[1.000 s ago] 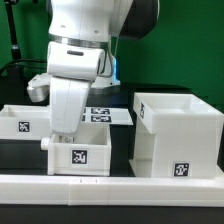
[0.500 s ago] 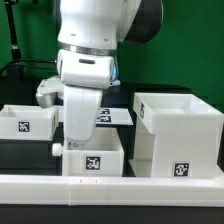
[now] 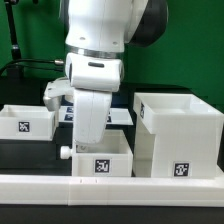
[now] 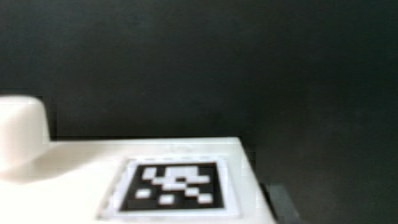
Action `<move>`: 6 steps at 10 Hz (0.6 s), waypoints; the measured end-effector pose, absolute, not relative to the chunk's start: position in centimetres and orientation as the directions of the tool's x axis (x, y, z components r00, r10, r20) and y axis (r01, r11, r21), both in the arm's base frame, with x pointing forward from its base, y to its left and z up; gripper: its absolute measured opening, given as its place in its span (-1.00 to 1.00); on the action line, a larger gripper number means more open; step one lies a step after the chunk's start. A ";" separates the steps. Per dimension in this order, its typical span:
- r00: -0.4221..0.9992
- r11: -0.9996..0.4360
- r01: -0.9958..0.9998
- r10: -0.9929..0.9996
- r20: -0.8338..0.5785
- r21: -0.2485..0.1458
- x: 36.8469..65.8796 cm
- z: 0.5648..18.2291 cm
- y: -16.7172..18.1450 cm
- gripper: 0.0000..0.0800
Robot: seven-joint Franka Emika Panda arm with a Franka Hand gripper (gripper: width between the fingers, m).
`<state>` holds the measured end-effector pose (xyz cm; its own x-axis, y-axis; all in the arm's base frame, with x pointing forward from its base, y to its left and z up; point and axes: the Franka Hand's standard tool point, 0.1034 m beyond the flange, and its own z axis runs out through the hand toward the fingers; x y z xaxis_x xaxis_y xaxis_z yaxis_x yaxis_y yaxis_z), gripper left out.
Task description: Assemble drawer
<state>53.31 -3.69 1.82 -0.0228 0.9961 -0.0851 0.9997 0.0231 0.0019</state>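
A small white drawer tray (image 3: pixel 100 163) with a square tag and a round knob (image 3: pixel 66 153) on its front stands on the black table, close to the exterior view's left of the large white casing (image 3: pixel 178 135). My gripper (image 3: pixel 92 135) reaches down into this tray and is shut on its wall; the fingertips are hidden behind the wall. In the wrist view the tray's tag (image 4: pixel 175 187) and a white knob (image 4: pixel 18 135) show against the black table. A second tagged tray (image 3: pixel 25 121) stands at the exterior view's left.
The long low white rail (image 3: pixel 110 190) runs along the front edge. The marker board (image 3: pixel 118 116) lies flat behind the trays. A green wall stands at the back.
My arm and the small tray have moved together toward the exterior view's right, closer to the casing. The casing and the left tray have not moved.
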 end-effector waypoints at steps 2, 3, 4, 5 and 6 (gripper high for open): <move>-0.030 0.031 1.000 0.996 -0.085 0.003 53.4 1.7 -3.7 -0.89; -0.032 0.033 0.999 0.996 -0.083 0.004 53.5 1.7 -3.5 -0.89; -0.032 0.033 0.999 0.996 -0.081 0.006 53.7 1.7 -3.1 -0.89; -0.034 0.035 0.999 0.996 -0.079 0.009 53.9 1.7 -2.7 -0.89; -0.034 0.035 0.999 0.996 -0.077 0.011 54.2 1.5 -2.3 -0.89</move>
